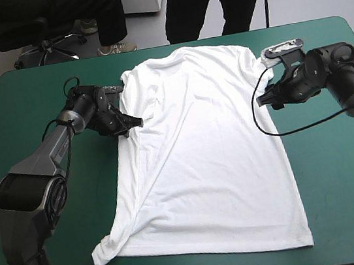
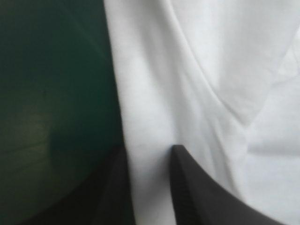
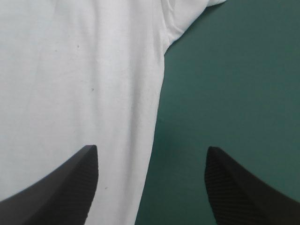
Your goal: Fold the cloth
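We are starting at the left, where the left gripper point(image 2: 147, 149) is closing on the T-shirt's point(image 1: 201, 162) left edge near the sleeve. Its black fingers point(image 2: 201, 197) are still standing a little apart with a strip of white cloth between them. We are reading that as the pinch for carrying this side over toward the middle.

The T-shirt is lying spread flat in the middle of the teal-green cover point(image 1: 341, 175), collar toward the far edge. Its left side is bunching inward along a long diagonal crease.

On the right, the right gripper point(image 3: 151, 149) is hanging released. One finger is over the cloth and the other over bare cover, straddling the right edge just below that sleeve, seemingly lining up a matching pinch.

We are not making out whether the left pinch is taking one layer or two, since that wrist view is blurring. The right fingertips are hanging well above the table. The T-shirt's near-left corner is folding over itself, hiding part of the hem.
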Action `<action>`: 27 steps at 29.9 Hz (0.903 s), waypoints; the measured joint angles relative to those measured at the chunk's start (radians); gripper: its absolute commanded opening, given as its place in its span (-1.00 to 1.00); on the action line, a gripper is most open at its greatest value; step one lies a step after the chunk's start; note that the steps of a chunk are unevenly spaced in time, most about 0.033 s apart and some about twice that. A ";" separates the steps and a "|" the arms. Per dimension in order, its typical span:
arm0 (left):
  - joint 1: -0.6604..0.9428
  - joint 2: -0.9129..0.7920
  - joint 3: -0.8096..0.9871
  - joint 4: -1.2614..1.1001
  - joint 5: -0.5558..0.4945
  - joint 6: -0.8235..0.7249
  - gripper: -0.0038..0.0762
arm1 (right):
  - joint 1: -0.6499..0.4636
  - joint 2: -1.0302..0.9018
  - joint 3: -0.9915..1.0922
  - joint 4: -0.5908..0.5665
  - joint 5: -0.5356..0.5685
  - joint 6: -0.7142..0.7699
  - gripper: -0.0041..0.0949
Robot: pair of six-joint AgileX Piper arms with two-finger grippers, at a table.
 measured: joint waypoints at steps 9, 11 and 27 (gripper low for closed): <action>-0.001 0.007 -0.017 -0.033 0.005 0.008 -0.95 | 0.000 0.216 -0.162 -0.001 0.013 -0.017 0.31; -0.001 0.011 -0.023 -0.033 0.008 0.009 -0.95 | 0.000 0.265 -0.172 -0.001 0.011 -0.017 0.27; -0.001 0.020 -0.042 -0.033 0.011 0.013 -0.95 | 0.000 0.468 -0.176 0.000 -0.036 -0.010 0.15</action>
